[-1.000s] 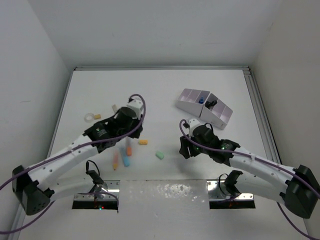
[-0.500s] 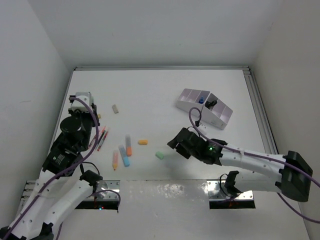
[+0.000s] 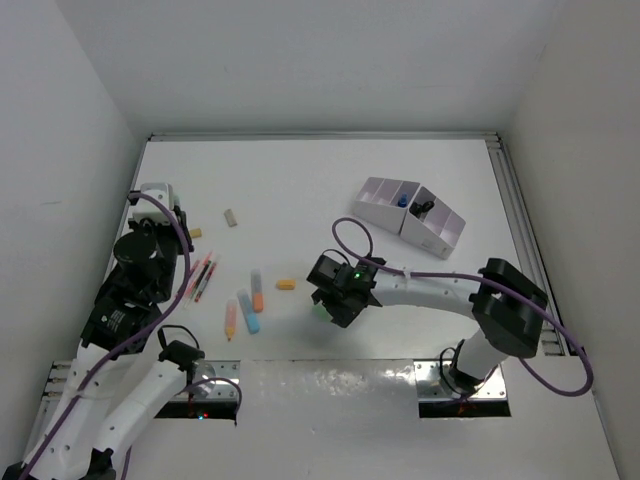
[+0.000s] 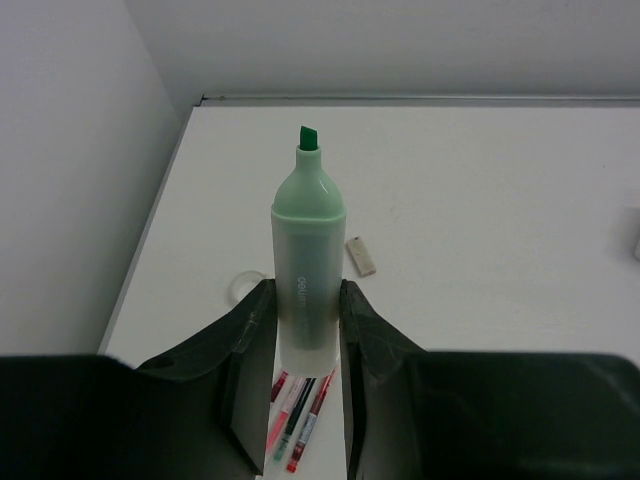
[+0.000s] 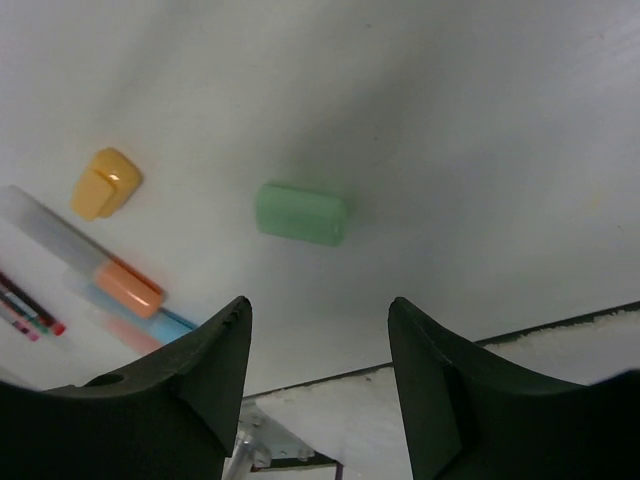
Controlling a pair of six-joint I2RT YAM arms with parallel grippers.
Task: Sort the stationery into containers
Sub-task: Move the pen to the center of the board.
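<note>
**A:** Green marker, uncapped, chisel tip pointing out past the fingertips. The left gripper is clamped on its barrel, one finger on each side. It is held off the table near the left edge.

**B:** What is under it?

**A:** Red pens lie side by side just below the fingers. A grey eraser is further out, and a white ring sits to its left.

**B:** Right side?

**A:** The right gripper has its fingers spread, with nothing between them. It hangs over a green piece that lies flat on the table, clear of both fingers. I cannot tell whether that piece is a cap or an eraser.

**B:** Neighbours?

**A:** An orange piece lies apart to its left. Near that are an orange marker and a blue marker.

**B:** Organizer?

**A:** The organizer is toward the back of the table, just right of centre, clear of both grippers. A blue-capped bottle is in one compartment and a black item in the next.
</note>
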